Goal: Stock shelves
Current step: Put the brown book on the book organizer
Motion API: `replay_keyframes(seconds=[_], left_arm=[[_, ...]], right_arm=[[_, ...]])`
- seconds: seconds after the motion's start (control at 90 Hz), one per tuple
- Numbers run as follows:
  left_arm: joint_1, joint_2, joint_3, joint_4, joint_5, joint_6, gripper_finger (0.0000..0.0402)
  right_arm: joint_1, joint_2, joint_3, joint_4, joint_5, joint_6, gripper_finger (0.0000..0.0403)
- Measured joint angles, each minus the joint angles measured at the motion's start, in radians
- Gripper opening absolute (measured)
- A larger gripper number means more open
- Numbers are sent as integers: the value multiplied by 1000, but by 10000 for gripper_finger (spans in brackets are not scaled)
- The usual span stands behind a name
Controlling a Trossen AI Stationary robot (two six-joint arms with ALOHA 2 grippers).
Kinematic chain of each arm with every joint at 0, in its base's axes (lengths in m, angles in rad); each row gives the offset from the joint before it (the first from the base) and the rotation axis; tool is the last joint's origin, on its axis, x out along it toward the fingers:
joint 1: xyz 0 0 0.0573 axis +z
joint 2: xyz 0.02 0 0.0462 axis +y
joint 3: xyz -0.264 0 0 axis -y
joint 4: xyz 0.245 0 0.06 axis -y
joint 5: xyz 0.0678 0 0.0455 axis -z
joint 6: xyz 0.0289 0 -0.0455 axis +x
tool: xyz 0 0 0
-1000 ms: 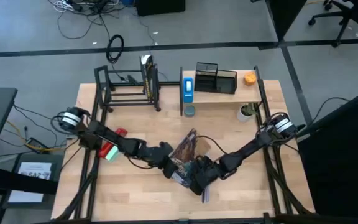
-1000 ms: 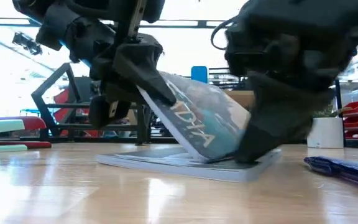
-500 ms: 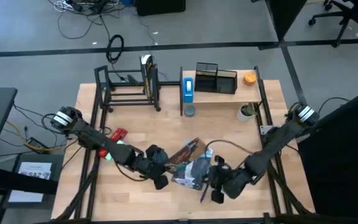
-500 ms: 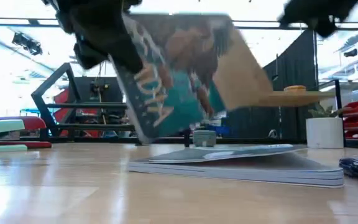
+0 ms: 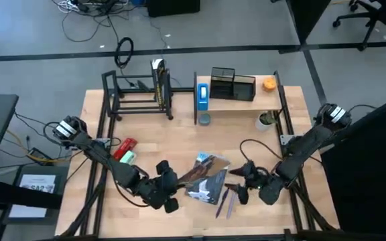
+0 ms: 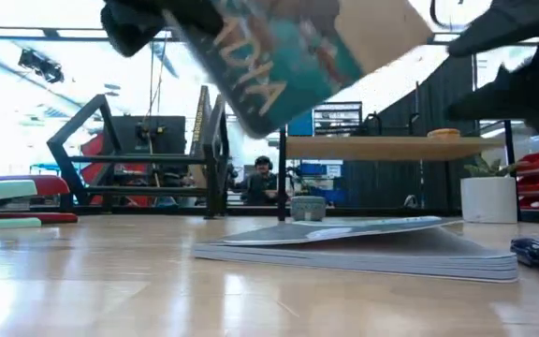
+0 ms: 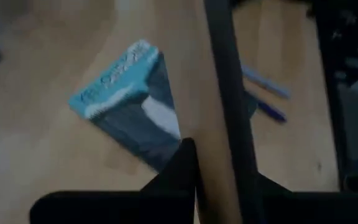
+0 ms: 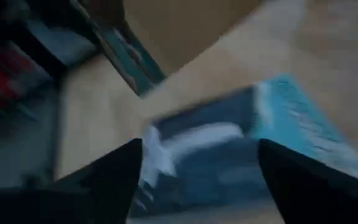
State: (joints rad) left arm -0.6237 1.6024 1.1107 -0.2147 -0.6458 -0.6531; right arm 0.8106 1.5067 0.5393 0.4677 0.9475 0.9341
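The left end effector [image 5: 179, 179] grips a book [image 5: 196, 175] raised above another book [image 5: 210, 189]; the right end effector [image 5: 241, 189] gapes beside it.

Even, bright light falls on the table [image 5: 146, 140] from above, with soft shadows. Seen from table height, the room behind glares white and the raised book [image 6: 279, 51] is smeared by motion. Both wrist views are badly blurred, their near parts dark silhouettes.
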Motion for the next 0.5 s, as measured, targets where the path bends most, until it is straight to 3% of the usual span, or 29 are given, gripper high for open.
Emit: replay_keyframes(seconds=[0.122, 0.244, 0.4, 0.5], left_arm=[[0, 0, 0, 150, -13, 85, 0], [6, 0, 0, 268, -13, 146, 0], [15, 0, 0, 333, -13, 155, 0], [16, 1, 0, 354, -15, 154, 0]], right_arm=[[-20, 178, -48, 594, 45, -269, 327], [-71, 350, -13, 1070, -101, -542, 325], [-121, 395, 85, 1081, -245, -613, 300], [-135, 383, 140, 1083, -281, -692, 275]])
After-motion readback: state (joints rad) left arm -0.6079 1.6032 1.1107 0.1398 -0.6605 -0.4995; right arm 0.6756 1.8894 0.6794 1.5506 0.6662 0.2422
